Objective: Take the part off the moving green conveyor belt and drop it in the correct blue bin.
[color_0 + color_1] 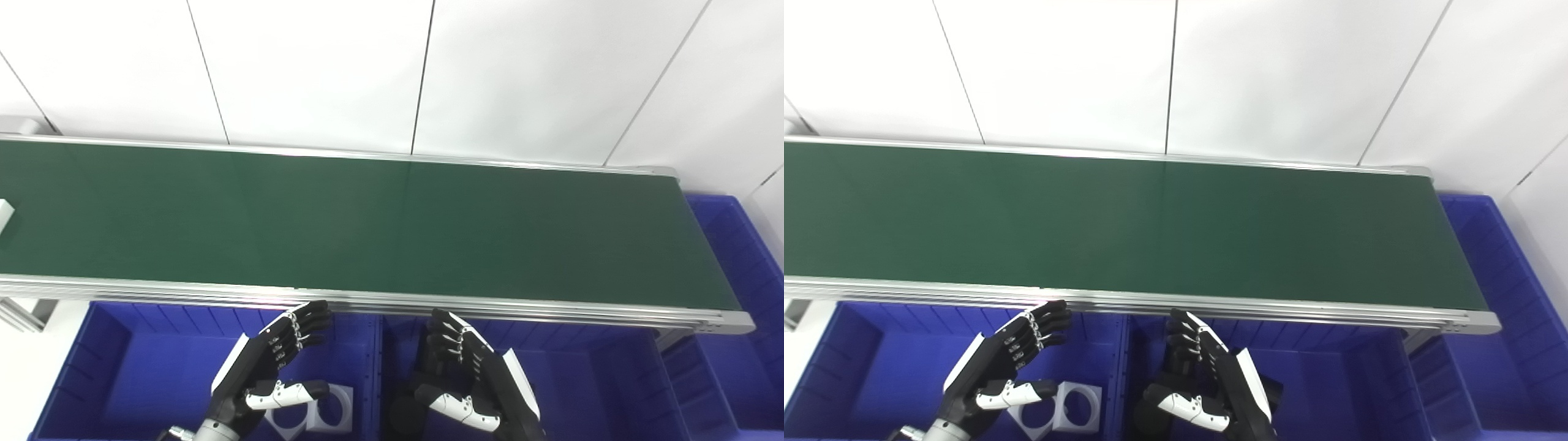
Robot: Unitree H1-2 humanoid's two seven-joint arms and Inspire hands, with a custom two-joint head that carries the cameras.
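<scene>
Left eye view: the belt (367,226) runs across the frame, green, with a metal rail along its near edge. A white part (3,215) sits on the belt at the far left edge of the frame, mostly cut off; the right eye view does not show it.

Left hand (269,367) hangs over the left bin (122,367), below the rail, fingers spread and thumb out, grasping nothing. Right hand (468,380) hangs over the middle bin (588,380), palm turned toward the left hand, fingers loosely curled but apart, also grasping nothing. Both hands are well apart from the part on the belt.

Two white pieces with round holes (1072,407) lie side by side on the floor of the left bin, just beside the left hand's thumb. A third blue bin (741,257) stands past the right end of the belt.
</scene>
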